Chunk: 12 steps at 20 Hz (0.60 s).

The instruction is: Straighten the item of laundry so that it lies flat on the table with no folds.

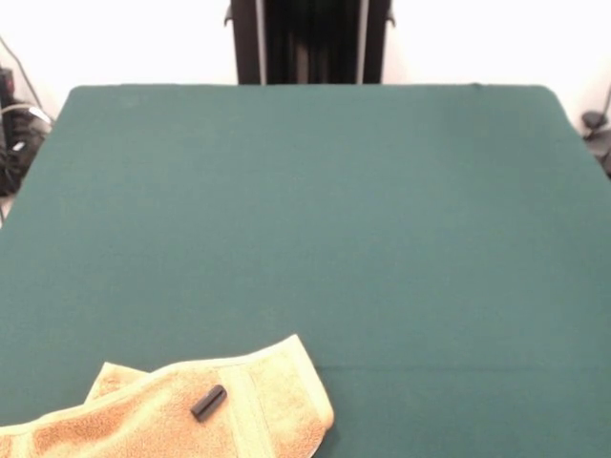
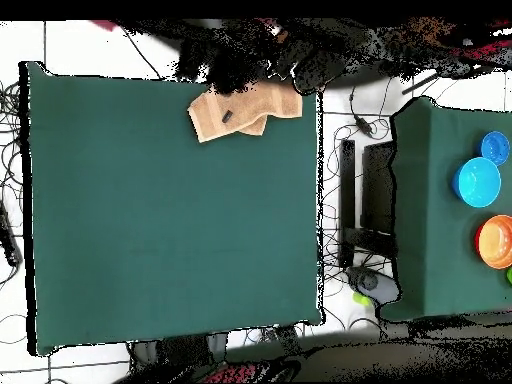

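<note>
The golden-orange towel point(image 1: 162, 410) lies crumpled and partly folded at the near left corner of the dark green table point(image 1: 315, 219) in the front view, running off the bottom edge. A ribbed band crosses its right end. A small black cylinder point(image 1: 208, 402) rests on top of it. In the overhead view the towel point(image 2: 245, 111) sits at the table's top edge, right of centre, with the cylinder point(image 2: 226, 117) on it. The table point(image 2: 170, 230) fills the left of that view. No gripper or arm shows in the front view.
The robot's black pedestal point(image 1: 310, 43) stands at the table's far edge. In the overhead view a second green surface point(image 2: 440, 260) at the right holds blue point(image 2: 477, 181) and orange bowls point(image 2: 496, 241). Cables and black equipment point(image 2: 365, 200) lie between the tables.
</note>
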### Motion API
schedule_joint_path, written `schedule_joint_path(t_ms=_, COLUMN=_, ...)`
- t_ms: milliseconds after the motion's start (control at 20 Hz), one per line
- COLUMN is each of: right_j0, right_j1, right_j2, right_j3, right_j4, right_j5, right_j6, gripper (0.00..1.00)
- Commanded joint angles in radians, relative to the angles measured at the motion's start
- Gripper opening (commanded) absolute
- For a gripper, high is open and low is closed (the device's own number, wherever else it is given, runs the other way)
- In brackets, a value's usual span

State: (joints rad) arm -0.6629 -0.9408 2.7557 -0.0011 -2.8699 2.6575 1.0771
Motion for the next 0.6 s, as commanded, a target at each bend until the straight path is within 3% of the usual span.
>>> schedule_joint_path(t_ms=50, right_j0=0.025, right_j1=-0.089, right_j2=0.107, right_j3=-0.018, right_j4=0.102, right_j5=0.008, right_j6=0.026, gripper=0.0)
schedule_joint_path(t_ms=600, right_j0=0.024, right_j1=-0.086, right_j2=0.095, right_j3=-0.011, right_j4=0.093, right_j5=0.037, right_j6=0.027, gripper=0.0)
